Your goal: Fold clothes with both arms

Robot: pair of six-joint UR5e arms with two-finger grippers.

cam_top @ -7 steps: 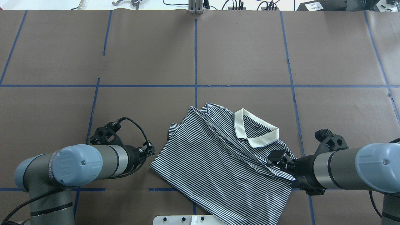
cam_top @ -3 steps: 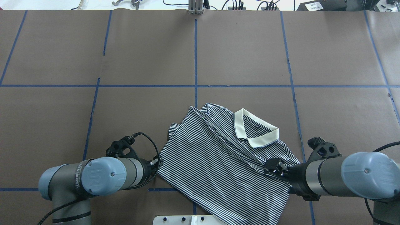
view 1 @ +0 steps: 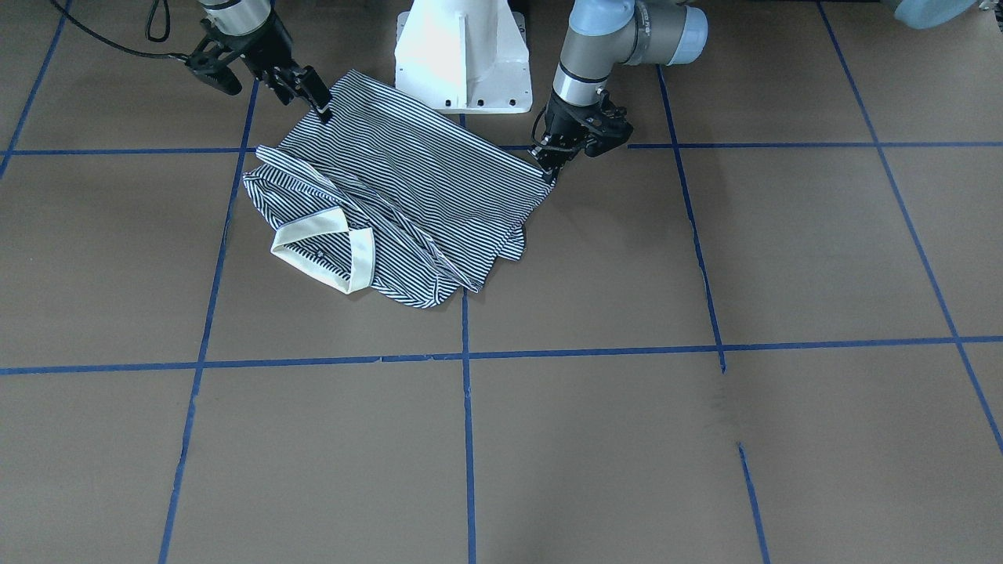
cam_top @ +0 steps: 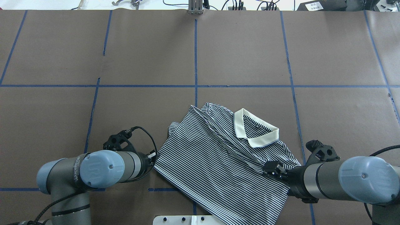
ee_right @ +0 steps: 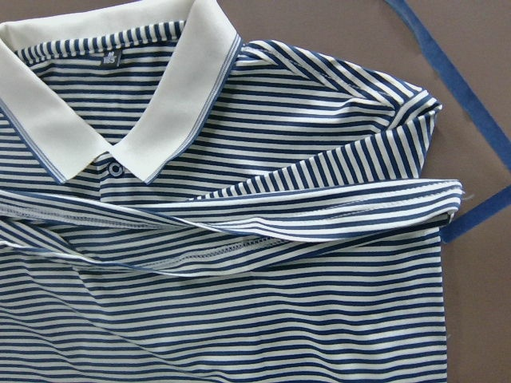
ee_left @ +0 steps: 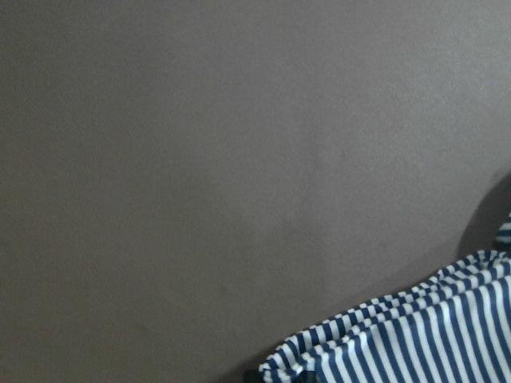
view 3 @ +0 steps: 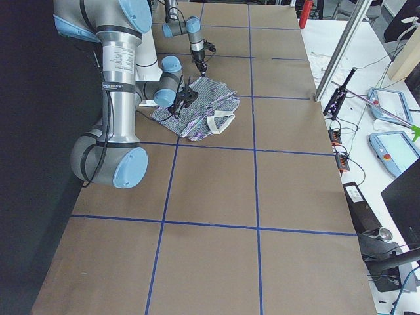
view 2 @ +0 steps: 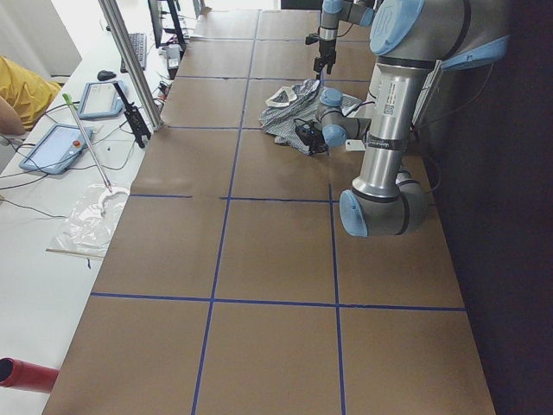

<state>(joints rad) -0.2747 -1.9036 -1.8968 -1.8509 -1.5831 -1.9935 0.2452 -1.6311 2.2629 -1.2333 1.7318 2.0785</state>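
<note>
Both black two-finger grippers closed in: your left gripper (cam_top: 152, 155) meets the navy-and-white striped polo shirt's (cam_top: 218, 162) left corner, your right gripper (cam_top: 271, 167) sits over its right edge on brown table paper (cam_top: 250, 50); jaw states unclear.

Striped polo shirt (cam_top: 218, 162) half-folded, rumpled, cream collar (cam_top: 254, 131) up, flat near worktop's robot-side edge, roughly mid-length, lying diagonal.

Left arm (cam_top: 93, 170) enters lower left of overhead frame, wrist level, left gripper (cam_top: 152, 155) low, jaw state not visible. Right arm (cam_top: 343, 182) enters lower right, reaches toward centre, right gripper (cam_top: 271, 167) low, pointing up-left, jaws wide open
</note>
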